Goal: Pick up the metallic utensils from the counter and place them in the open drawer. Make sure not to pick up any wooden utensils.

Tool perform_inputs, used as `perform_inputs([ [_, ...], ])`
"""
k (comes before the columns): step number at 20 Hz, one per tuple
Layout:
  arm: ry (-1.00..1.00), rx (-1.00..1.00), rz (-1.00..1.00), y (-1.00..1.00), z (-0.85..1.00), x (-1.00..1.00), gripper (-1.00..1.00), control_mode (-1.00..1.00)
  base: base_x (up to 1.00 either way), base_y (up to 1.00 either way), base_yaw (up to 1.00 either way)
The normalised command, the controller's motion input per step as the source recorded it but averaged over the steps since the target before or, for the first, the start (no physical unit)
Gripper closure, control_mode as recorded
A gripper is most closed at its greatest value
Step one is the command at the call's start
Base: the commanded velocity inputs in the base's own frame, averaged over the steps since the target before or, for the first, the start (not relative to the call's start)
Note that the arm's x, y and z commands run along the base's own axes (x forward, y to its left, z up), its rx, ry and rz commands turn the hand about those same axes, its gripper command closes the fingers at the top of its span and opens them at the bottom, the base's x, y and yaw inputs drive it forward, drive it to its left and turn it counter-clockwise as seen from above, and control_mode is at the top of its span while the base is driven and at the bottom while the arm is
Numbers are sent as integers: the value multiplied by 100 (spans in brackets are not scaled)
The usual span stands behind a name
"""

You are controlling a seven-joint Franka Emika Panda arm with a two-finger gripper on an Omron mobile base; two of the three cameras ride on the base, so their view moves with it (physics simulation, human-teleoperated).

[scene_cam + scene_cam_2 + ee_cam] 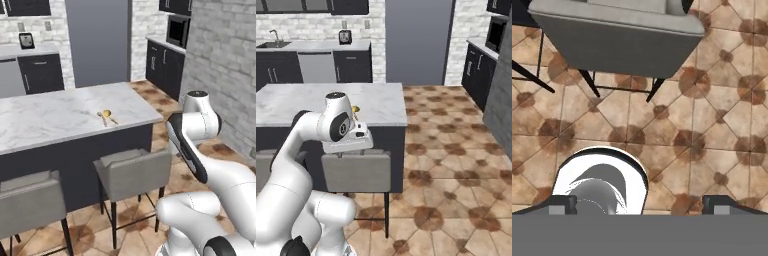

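Observation:
On the white marble island counter, near its right end, lie a small silver spoon and a yellow one, too small to make out in detail. The yellow round-headed spoon sits beside the silver one and also peeks out behind my arm. My gripper is open with nothing between its fingertips, which stand far apart. It points down at the tiled floor in front of a stool, well short of the counter top. The drawer is out of view.
Two grey stools stand against the island's dark base, and one stool lies just ahead of the hand. Brown tiled floor stretches to the right. Dark wall cabinets and a brick wall line the far right.

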Motion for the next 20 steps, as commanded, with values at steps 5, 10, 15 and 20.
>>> perform_inputs([
  [5,0,0,0,0,0,0,-100,100,39,-22,41],
  [10,0,0,0,0,0,0,-100,100,37,-1,3],
  [15,0,0,0,0,0,0,-100,100,63,-32,-7],
  [20,0,0,0,0,0,0,-100,100,56,-13,-18],
])
